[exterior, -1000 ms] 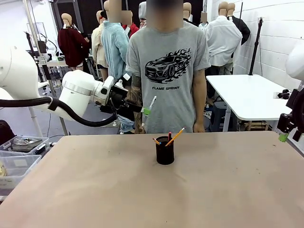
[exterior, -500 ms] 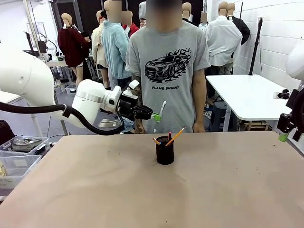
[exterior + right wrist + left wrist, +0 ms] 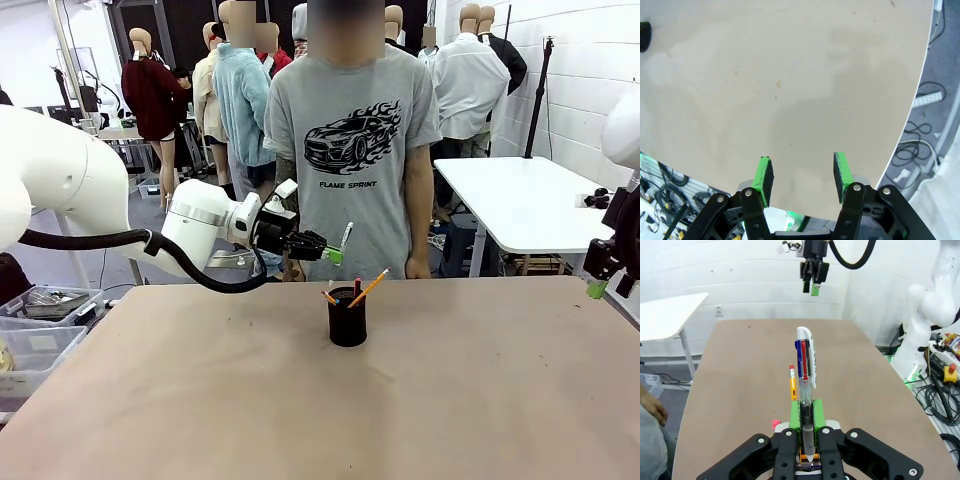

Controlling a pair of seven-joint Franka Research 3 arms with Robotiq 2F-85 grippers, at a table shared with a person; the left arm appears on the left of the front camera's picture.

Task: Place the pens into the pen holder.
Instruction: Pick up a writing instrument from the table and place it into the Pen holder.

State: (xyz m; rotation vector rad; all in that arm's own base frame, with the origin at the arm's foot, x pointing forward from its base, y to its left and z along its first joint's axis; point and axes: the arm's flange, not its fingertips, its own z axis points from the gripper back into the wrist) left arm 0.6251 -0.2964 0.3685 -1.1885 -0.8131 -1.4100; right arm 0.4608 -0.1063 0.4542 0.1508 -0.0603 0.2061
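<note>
Pinching silver-white pen [image 3: 345, 238] in left gripper [image 3: 332, 254] above-left of pen holder [image 3: 347, 317] holding pencil [image 3: 369, 288], hanging right gripper [image 3: 801, 175] jaws spread over table [image 3: 790, 75].

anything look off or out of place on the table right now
Nothing stands out. The pen holder stands upright on the table with an orange pencil leaning in it. The left gripper holds a white multicolour pen cleanly; nothing looks spilled or damaged.
</note>
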